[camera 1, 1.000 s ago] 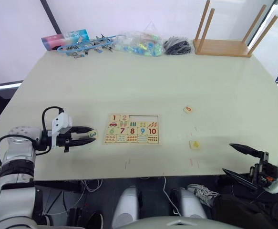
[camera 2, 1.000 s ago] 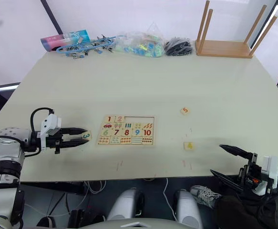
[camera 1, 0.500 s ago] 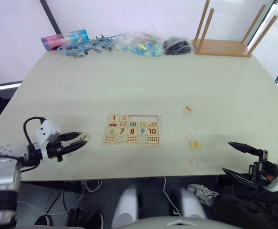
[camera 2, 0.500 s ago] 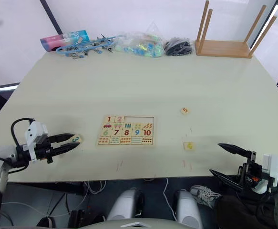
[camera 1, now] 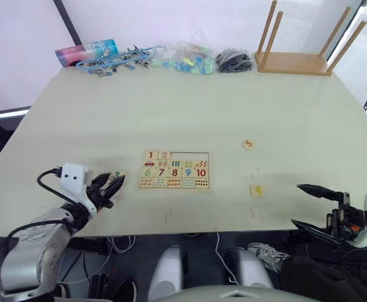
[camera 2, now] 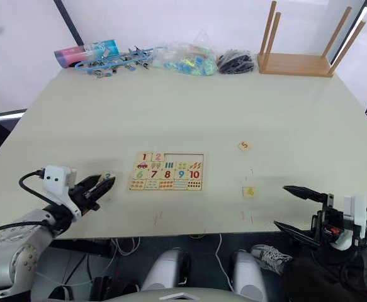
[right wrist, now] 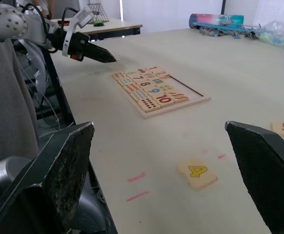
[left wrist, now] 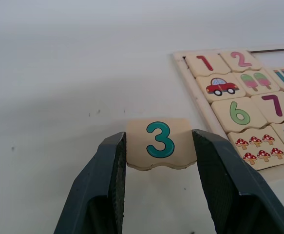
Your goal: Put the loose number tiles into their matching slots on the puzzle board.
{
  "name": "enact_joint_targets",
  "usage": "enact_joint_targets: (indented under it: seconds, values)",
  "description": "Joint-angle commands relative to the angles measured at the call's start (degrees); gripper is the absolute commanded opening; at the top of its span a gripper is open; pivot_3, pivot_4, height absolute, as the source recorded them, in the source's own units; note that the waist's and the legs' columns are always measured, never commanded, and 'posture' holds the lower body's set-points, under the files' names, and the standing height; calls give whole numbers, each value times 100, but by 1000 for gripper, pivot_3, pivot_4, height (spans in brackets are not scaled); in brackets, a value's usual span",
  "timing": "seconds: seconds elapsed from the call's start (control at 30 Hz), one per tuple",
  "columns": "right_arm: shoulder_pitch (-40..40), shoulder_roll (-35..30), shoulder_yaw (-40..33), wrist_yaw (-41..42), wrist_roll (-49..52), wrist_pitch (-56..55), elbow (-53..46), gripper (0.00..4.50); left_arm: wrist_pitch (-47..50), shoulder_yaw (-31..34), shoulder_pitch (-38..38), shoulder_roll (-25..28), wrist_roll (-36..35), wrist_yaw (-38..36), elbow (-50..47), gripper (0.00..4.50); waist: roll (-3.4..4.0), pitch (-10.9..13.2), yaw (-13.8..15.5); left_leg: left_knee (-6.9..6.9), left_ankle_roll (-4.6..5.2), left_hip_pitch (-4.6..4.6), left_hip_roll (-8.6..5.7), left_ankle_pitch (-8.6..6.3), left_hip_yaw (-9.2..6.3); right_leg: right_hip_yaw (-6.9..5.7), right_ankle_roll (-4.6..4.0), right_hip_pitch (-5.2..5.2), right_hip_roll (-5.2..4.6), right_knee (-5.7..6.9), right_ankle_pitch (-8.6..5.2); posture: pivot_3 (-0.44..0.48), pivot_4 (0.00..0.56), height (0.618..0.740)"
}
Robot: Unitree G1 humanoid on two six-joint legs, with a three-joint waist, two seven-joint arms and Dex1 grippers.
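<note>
Wooden tile 3 (left wrist: 160, 143), its digit green, sat clamped in the left gripper (left wrist: 159, 161) at nine o'clock from the puzzle board (camera 1: 174, 170). Tiles 4 (camera 1: 257, 190) and 5 (camera 1: 248, 144) lay at three o'clock. Right gripper (camera 1: 312, 206) gaped wide, holding nothing.

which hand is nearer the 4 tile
Right. The right hand sits open just off the 4 tile, toward the table's near edge. The left hand is left of the puzzle board, holding the 3 tile.
</note>
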Motion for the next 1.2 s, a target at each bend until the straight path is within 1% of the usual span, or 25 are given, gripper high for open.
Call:
enact_joint_targets:
  seconds: [0.03,0.23,0.4,0.47,0.67,0.8,0.93,0.97,1.0,1.03,1.07,1.1,1.13,1.2]
  values:
    - [-87,-108,-84,74,61,1,-23,4500,269,66,-54,-399,158,876,-530,1622,2,1,3,0,1,0,-2,1,1,4,0,1,0,0,0,0,150,737]
    - [-184,-197,-112,209,-2,-79,162,4500,626,84,68,-939,313,1714,-915,1622,-7,-1,-5,0,9,-1,-32,5,1,19,-19,1,3,-1,11,0,150,737]
    - [-262,-232,-160,375,-56,-202,437,4500,1098,-16,36,-1682,200,2415,-1343,1622,-11,-1,1,1,10,-1,-43,5,-6,34,-11,3,5,0,7,0,150,737]
    - [-291,-235,-158,417,-70,-245,510,4500,1262,-77,2,-1905,240,2647,-1470,1622,-11,-2,0,1,11,-1,-52,6,-7,42,-11,3,7,0,7,0,150,737]
    - [-356,-218,-130,498,-140,-384,654,4500,1636,-249,-102,-2273,612,3285,-1633,1622,-10,-3,-8,1,12,4,-62,6,-7,67,-11,12,17,2,7,0,150,737]
    - [-395,-199,-121,473,-144,-383,641,4500,1627,-292,-134,-2537,741,3504,-1644,1622,-9,-4,-10,1,13,5,-64,6,-6,72,-10,13,18,2,7,0,150,737]
    - [-428,-190,-112,456,-152,-377,641,4500,1556,-319,-136,-2674,884,3611,-1653,1622,-8,-4,-15,1,12,6,-64,6,-7,73,-10,13,19,2,7,0,150,737]
    - [-435,-188,-112,454,-155,-378,646,4500,1516,-334,-140,-2692,890,3595,-1661,2665,-9,-4,-16,1,12,6,-64,6,-7,74,-10,13,19,2,7,0,150,737]
    - [-445,-186,-112,450,-161,-380,651,4500,1474,-386,-139,-2655,913,3554,-1681,2959,-9,-5,-17,1,12,6,-64,6,-7,74,-10,13,20,2,6,0,150,737]
    - [-454,-184,-109,445,-167,-381,654,4500,1446,-426,-143,-2622,922,3513,-1695,3809,-9,-5,-17,1,12,7,-64,6,-7,74,-6,13,20,2,4,0,150,737]
    - [-464,-181,-106,438,-173,-382,654,4500,1406,-446,-153,-2614,915,3477,-1716,3921,-9,-5,-18,1,12,7,-64,6,-8,74,-5,13,21,2,4,0,150,737]
    - [-470,-176,-101,427,-177,-382,649,4500,1381,-469,-169,-2571,919,3435,-1743,4321,-9,-5,-20,1,12,8,-64,6,-8,74,-5,13,21,2,4,0,150,737]
    - [-474,-170,-97,418,-180,-382,642,4500,1349,-473,-184,-2538,904,3389,-1774,4434,-9,-5,-20,0,12,8,-63,6,-9,75,-5,13,23,2,3,0,150,737]
    - [-456,-160,-98,400,-177,-380,610,4500,1263,-492,-162,-2361,869,3191,-1883,4434,-13,-2,-17,0,12,8,-63,6,-11,75,-4,13,24,2,3,0,150,737]
